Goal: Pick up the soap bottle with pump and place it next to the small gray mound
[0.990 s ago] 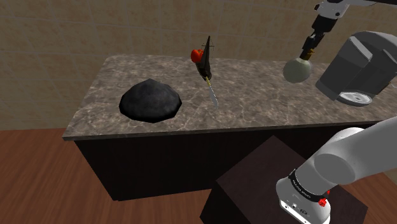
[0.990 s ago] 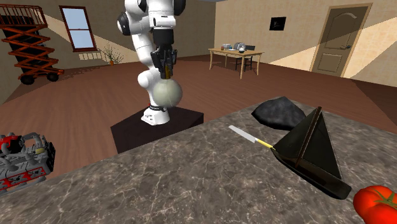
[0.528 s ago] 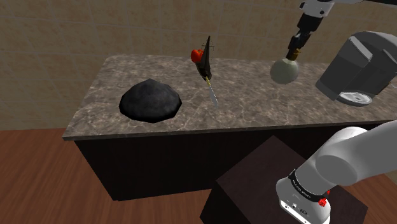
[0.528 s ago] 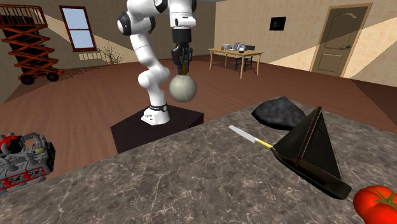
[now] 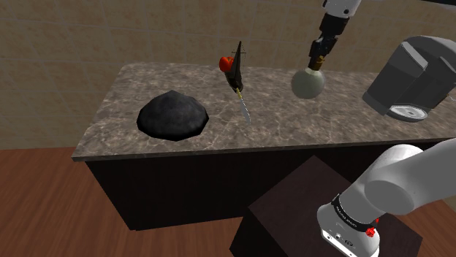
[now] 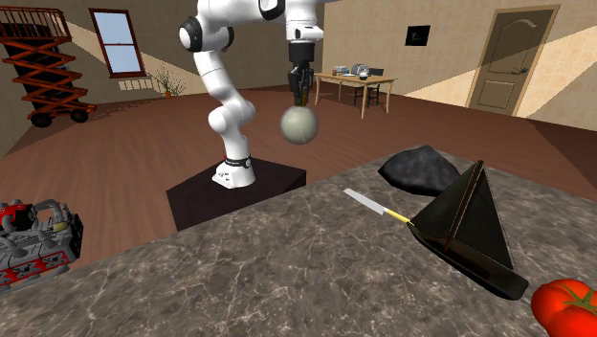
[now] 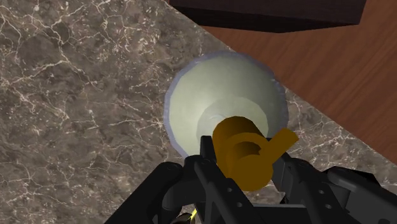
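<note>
1. The gripper is clamping its two black fingers on the ochre pump, so it is shut on the head of the soap bottle.
2. The bottle is hanging in the air below the fingers, round pale grey-green body down, clear of the marble counter. It is hanging over the counter's right part in the shoulder view, towards the edge nearest the stand.
3. Handling, as a judgement: the body is looking stiff and smooth, probably slippery, and it is bulging too wide for the jaws. The narrow pump neck is therefore the sensible place to grip, as now.
4. All the weight is hanging below that small hold, so the bottle may be swinging or twisting in the fingers on fast moves. If it is full, it is likely heavy for such a grip.
5. The dark grey mound is sitting on the counter well to the left in the shoulder view, far from the bottle.
6. Between them, a knife is lying on the counter, with a black sailboat model and a red tomato at its far end.
7. A grey appliance is standing at the counter's right end, near the bottle.
</note>
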